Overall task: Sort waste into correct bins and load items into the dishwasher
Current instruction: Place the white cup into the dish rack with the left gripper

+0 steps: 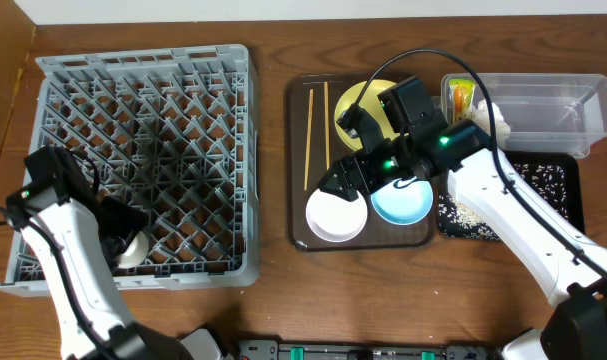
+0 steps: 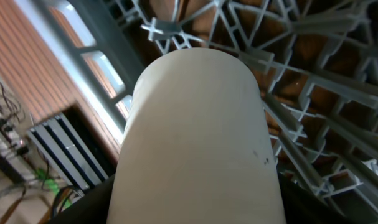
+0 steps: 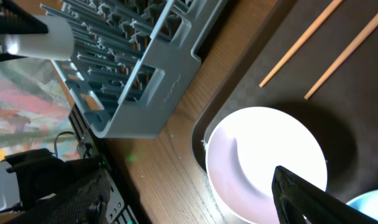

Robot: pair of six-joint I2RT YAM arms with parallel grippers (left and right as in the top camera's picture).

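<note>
No text can be read in any view. The rack (image 3: 145, 106) has what looks like a short raised mark on its outer side wall, near 12 o'clock in the right wrist view, too blurred to make out. The wrapper (image 1: 461, 97), at 2 o'clock overhead, shows only colour patches.

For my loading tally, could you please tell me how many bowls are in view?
2. The white bowl sits at the brown tray's front left corner; the light blue bowl is beside it, to its right. Others may be hidden.
</note>
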